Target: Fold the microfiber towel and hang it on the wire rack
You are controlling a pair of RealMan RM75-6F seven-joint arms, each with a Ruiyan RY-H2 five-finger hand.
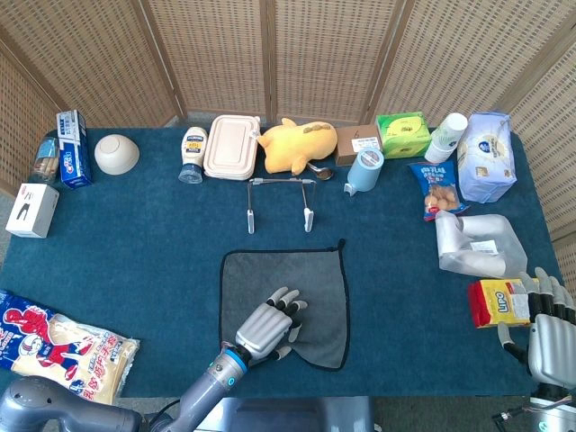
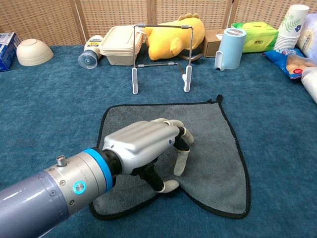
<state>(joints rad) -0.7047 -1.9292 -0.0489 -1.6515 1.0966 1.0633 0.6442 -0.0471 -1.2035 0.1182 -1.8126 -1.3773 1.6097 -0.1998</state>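
The grey microfiber towel (image 1: 317,286) with a black hem lies flat on the blue table, just in front of the wire rack (image 1: 279,200). My left hand (image 1: 266,326) rests on the towel's near half, fingers curled down toward the thumb, pinching the cloth at the near edge. In the chest view the left hand (image 2: 143,145) covers the middle of the towel (image 2: 218,144), and the hem bunches by the thumb. The rack (image 2: 161,62) stands upright and bare behind it. My right hand (image 1: 545,331) is at the table's near right corner, fingers apart and holding nothing.
A yellow plush (image 1: 297,144), lunch box (image 1: 230,147), mayonnaise bottle (image 1: 193,153) and light blue cup (image 1: 364,169) stand right behind the rack. A yellow box (image 1: 497,301) and a silver bag (image 1: 477,243) lie next to my right hand. A snack bag (image 1: 63,346) lies near left.
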